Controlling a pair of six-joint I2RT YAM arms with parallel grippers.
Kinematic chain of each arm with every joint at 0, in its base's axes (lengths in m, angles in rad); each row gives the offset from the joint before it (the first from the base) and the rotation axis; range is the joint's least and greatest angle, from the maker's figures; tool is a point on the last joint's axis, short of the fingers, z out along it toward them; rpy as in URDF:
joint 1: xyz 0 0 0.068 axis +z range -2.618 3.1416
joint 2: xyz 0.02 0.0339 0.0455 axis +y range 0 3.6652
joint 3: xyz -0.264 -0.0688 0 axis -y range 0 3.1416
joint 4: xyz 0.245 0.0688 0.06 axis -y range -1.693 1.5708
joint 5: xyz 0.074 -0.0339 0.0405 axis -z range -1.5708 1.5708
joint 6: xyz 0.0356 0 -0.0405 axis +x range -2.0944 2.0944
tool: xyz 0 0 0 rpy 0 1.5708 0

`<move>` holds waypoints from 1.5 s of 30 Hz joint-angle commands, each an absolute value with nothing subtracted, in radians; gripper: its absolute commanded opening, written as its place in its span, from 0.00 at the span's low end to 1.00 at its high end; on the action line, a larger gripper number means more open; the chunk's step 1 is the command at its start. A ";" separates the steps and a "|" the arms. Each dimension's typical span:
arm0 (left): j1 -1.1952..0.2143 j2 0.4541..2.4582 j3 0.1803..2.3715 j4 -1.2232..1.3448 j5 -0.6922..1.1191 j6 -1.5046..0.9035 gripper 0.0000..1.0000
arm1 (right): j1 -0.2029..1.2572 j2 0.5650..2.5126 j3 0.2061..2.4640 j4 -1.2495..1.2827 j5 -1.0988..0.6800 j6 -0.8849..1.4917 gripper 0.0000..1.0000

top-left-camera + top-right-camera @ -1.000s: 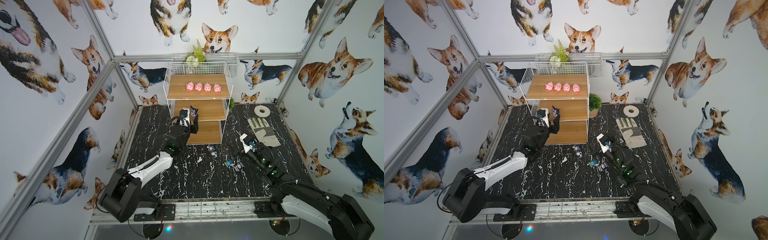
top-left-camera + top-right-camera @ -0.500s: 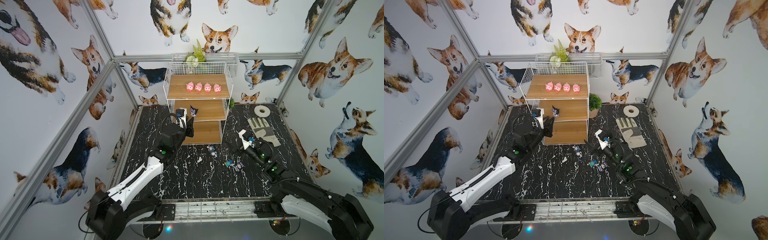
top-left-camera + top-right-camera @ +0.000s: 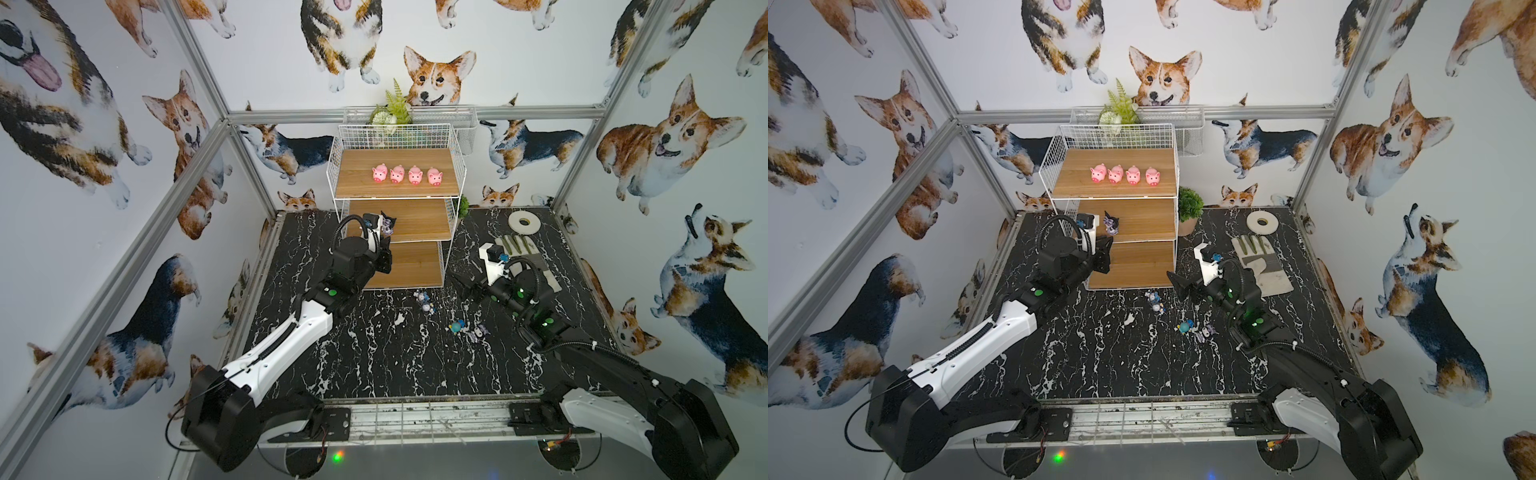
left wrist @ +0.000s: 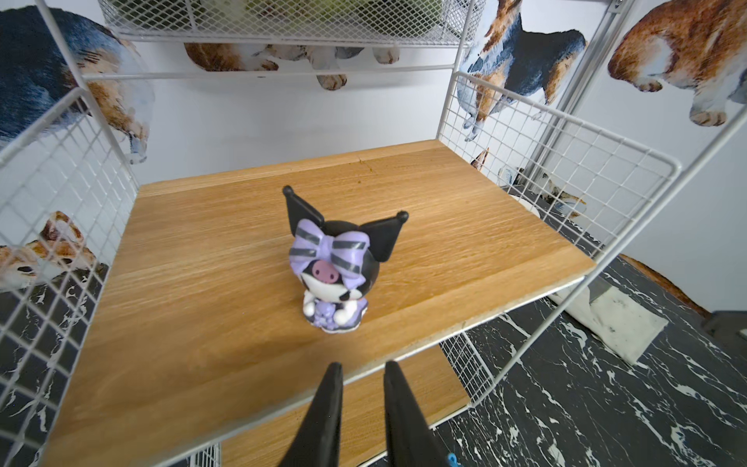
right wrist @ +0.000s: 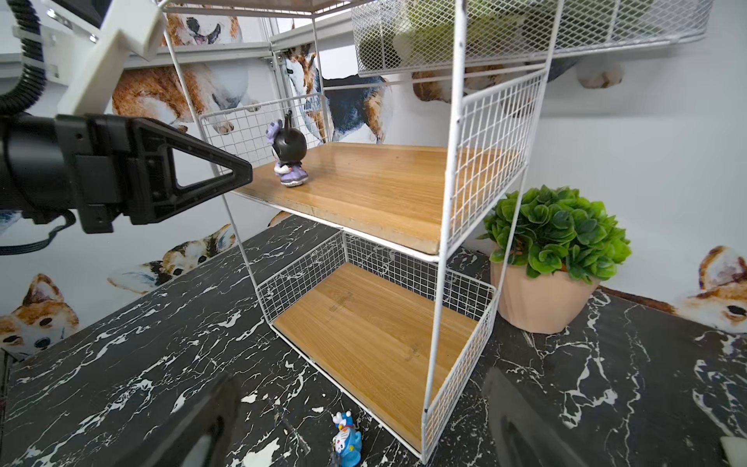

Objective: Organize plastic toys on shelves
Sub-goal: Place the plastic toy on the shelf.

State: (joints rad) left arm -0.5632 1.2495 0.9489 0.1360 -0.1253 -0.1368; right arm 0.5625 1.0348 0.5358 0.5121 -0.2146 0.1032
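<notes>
The left gripper (image 4: 359,364) is hovering at the near edge of the middle shelf (image 4: 202,283), its fingers almost clenched with only a thin gap, grasping nothing. The black-and-purple figure (image 4: 339,267) is standing upright on this shelf, toward its left side, apart from the gripper. Four pink pigs (image 3: 405,174) are sitting in a row on the top shelf (image 3: 357,183). The right gripper (image 3: 1179,284) is hanging released and empty above the table (image 3: 374,365), where a small blue figure (image 5: 347,438) is sitting just before the rack (image 5: 452,161).
</notes>
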 commanded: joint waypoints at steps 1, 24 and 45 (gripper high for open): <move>-0.562 1.278 0.962 0.193 -0.127 -0.126 0.20 | 0.561 1.018 0.519 0.537 -0.236 0.108 0.99; -0.562 1.374 1.000 0.254 -0.152 -0.120 0.16 | 0.560 1.020 0.495 0.574 -0.245 0.089 1.00; -0.563 1.426 1.023 0.302 -0.128 -0.117 0.22 | 0.558 1.034 0.491 0.572 -0.236 0.077 1.00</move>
